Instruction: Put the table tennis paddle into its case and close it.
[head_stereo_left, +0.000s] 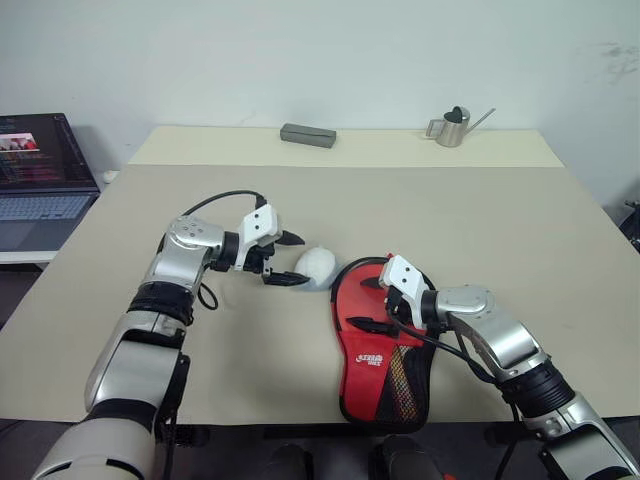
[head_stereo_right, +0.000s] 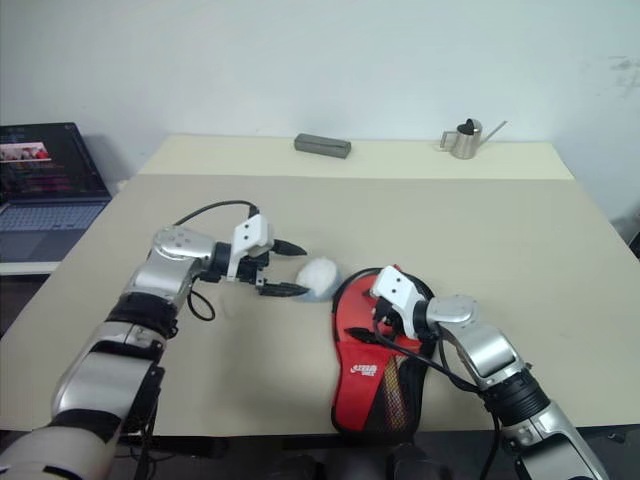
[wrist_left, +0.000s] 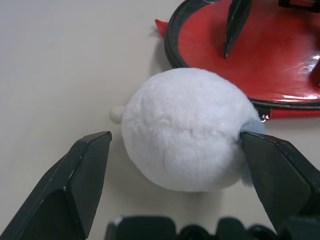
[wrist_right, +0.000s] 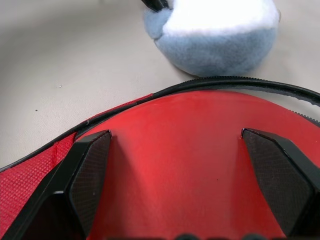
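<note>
Left gripper, fingers spread around the plush ball at the case's 11 o'clock: close centred, lift clear before zipping.

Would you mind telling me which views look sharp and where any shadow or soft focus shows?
Left eye view: even light, only faint shadows on the table. Left wrist view: the fluffy white ball is crisp and casts a soft shadow. Right wrist view: the red case face is clear; the ball behind looks slightly soft.
</note>
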